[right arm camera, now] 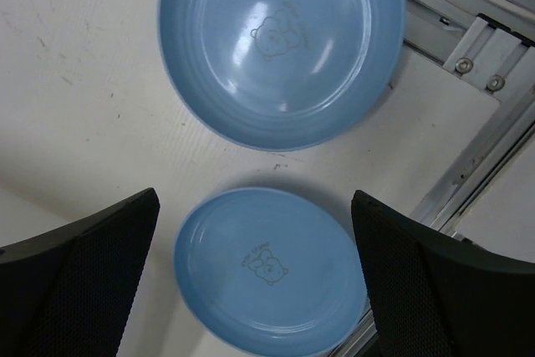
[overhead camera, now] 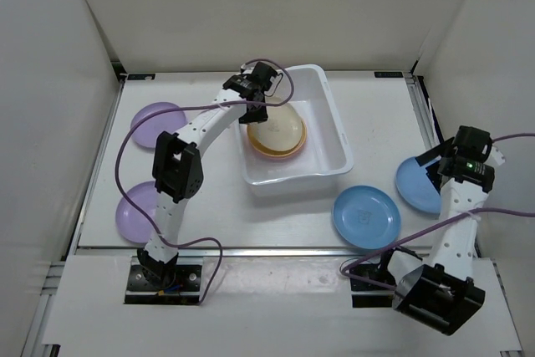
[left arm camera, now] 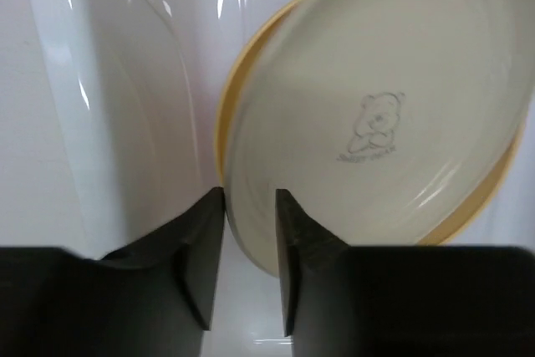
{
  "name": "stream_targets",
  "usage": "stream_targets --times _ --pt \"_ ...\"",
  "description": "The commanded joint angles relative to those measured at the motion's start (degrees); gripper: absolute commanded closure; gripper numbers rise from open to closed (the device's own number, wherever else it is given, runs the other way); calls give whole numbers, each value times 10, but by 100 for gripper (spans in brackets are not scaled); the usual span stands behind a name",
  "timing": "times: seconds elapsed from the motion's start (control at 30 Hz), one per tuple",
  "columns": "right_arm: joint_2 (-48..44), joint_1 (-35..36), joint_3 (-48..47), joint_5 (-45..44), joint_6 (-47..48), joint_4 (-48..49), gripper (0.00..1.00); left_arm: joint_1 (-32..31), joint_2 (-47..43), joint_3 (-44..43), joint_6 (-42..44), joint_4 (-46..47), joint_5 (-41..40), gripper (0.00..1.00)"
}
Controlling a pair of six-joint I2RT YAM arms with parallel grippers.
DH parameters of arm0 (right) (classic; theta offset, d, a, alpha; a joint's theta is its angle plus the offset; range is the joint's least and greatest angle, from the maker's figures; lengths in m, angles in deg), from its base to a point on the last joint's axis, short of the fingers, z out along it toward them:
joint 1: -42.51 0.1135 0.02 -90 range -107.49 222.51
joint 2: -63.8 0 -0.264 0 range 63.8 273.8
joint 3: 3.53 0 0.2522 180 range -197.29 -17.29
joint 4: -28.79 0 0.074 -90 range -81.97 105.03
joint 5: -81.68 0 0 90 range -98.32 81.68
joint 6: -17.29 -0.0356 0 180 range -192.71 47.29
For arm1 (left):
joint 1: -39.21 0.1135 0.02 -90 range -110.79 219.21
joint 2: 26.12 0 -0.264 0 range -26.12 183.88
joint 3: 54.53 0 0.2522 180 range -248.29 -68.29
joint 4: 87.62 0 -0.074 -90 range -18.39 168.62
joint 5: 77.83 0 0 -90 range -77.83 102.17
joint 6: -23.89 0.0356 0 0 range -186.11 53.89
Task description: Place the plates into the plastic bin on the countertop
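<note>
The plastic bin (overhead camera: 338, 135) stands at the back middle of the countertop (overhead camera: 217, 206). A cream plate (overhead camera: 280, 129) rests tilted in it on a yellow-orange plate (overhead camera: 276, 153). My left gripper (overhead camera: 255, 110) reaches into the bin's left side. In the left wrist view its jaws (left arm camera: 251, 198) stand slightly open, with the rim of the cream plate (left arm camera: 376, 123) between them over the yellow-orange plate (left arm camera: 224, 114). My right gripper (right arm camera: 255, 198) hangs wide open above a blue plate (right arm camera: 267, 269), with a second blue plate (right arm camera: 280, 39) beyond it.
Two purple plates (overhead camera: 157, 123) (overhead camera: 138, 211) lie at the left. The blue plates (overhead camera: 366, 216) (overhead camera: 415, 183) lie at the front right, close to the metal rail (right arm camera: 476, 48). The bin's wall (left arm camera: 109, 98) stands close to my left fingers. White walls enclose the countertop.
</note>
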Motion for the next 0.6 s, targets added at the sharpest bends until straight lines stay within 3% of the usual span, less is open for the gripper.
stream_targets --times 0.0,0.13,0.2,0.23,0.27,0.4,0.57 --pt "-19 -35 8 22 -6 -11 1 -2 -21 -26 -13 -18 -20 50" --pt "-29 -57 17 29 -18 -15 1 -2 -25 -42 -6 -10 -9 31" --pt "-29 -61 24 24 -22 -18 1 -2 -24 -57 2 -10 -2 16" --pt "-25 -67 29 19 -24 -23 1 -3 -25 -77 6 -10 3 4" --pt "-23 -70 33 15 -30 -25 1 -7 -26 -85 15 -7 5 1" --pt "-9 -91 62 8 -56 -18 1 -23 -50 -123 49 19 12 0" --pt "23 -132 122 62 -78 47 1 -56 -102 -135 88 43 -21 1"
